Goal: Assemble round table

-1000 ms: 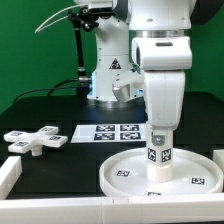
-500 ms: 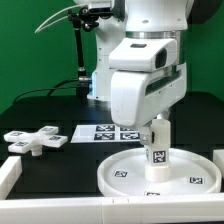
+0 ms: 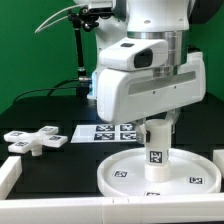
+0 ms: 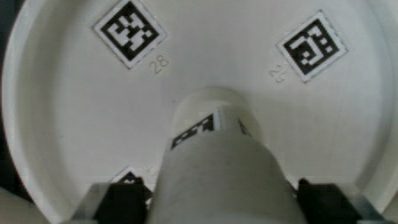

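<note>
The round disc (image 3: 125, 172) lies flat at the front of the table, rim up. The short thick leg (image 3: 157, 150) stands upright on its middle. My gripper (image 3: 157, 128) reaches straight down from above and is shut on the leg's upper part. In the wrist view the leg (image 4: 222, 150) fills the gap between my two black fingers (image 4: 121, 200), with the tagged disc (image 4: 214, 50) beneath it. The four-armed cross base (image 3: 35, 141) lies apart on the black table at the exterior view's left.
The marker board (image 3: 110, 133) lies flat behind the disc. A white raised border runs along the front left (image 3: 10, 170) and the right edge (image 3: 218, 160). The arm's base (image 3: 110, 80) and a black stand (image 3: 78, 60) are at the back.
My hand has turned about the vertical axis over the leg, and its broad side now faces the exterior camera. The leg stays upright on the disc. The cross base has not moved.
</note>
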